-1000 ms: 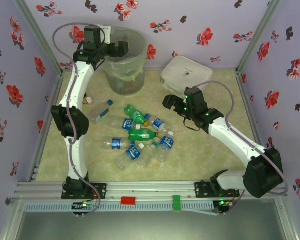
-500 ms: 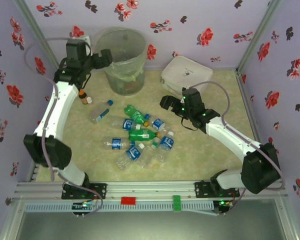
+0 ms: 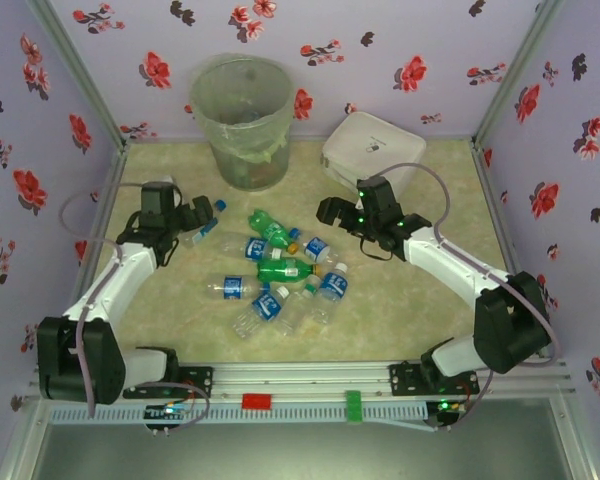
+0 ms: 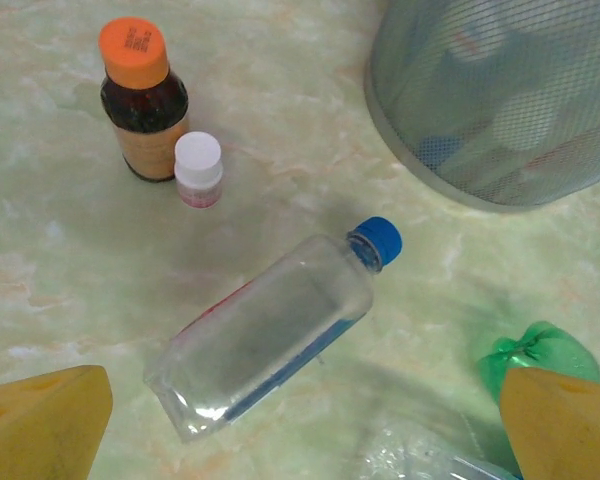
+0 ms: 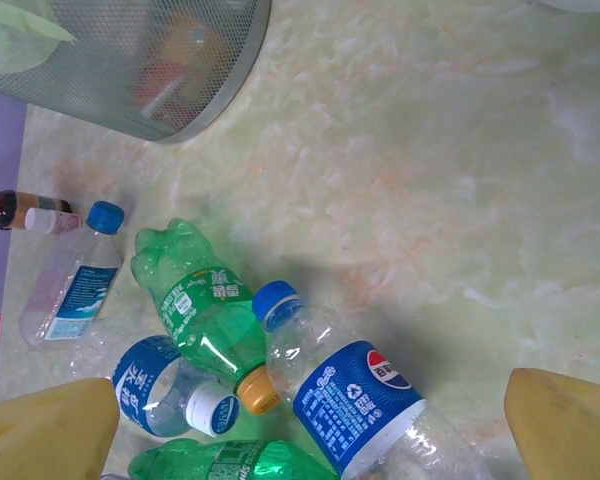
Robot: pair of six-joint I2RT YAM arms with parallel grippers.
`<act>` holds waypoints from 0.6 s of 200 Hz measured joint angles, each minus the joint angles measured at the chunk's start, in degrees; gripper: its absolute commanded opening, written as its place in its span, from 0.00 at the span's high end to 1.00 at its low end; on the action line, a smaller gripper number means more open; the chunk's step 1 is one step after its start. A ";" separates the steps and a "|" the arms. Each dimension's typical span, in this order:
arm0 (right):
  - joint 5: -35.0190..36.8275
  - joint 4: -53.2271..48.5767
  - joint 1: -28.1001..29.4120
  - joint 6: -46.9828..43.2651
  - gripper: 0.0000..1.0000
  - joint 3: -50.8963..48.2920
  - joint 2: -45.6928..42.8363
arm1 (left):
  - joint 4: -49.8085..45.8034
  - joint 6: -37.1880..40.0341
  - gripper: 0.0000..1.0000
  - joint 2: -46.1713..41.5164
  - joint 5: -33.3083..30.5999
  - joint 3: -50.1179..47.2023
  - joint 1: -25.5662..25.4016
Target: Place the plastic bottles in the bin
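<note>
— The fingers (image 4: 45, 425) of the left gripper (image 4: 300, 400): apart or together?

— Wide apart, the yellow tips in both lower corners of the left wrist view, gripping nothing. Between them a clear flat bottle (image 4: 270, 330) with a blue cap lies on its side on the pale green table (image 4: 70, 280). Beyond it stand a brown bottle (image 4: 143, 110) with an orange cap and, just beside it, a small white-capped vial (image 4: 198, 170).

— And the bin (image 4: 480, 110)?

— Upper right there, with blurred shapes showing through its mesh-patterned wall.

— The right wrist view?

— The right gripper (image 5: 310, 415) is spread just as wide and empty. Below it lie plastic bottles (image 5: 195, 295), green and clear. A Pepsi-labelled bottle (image 5: 355, 390) with a blue cap is nearest and touches a green one. The bin is at upper left.

— From above?

— The bin stands upright at the back of the table, left of a white box (image 3: 373, 150). The plastic bottles lie in a heap mid-table, between the two grippers. The left gripper is over the flat bottle at the heap's left edge. The right gripper is at the heap's far right corner.
</note>
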 measured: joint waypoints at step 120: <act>1.70 -1.29 1.11 -0.24 0.01 0.22 -0.02 | 8.50 1.20 0.00 19.52 5.35 4.28 6.69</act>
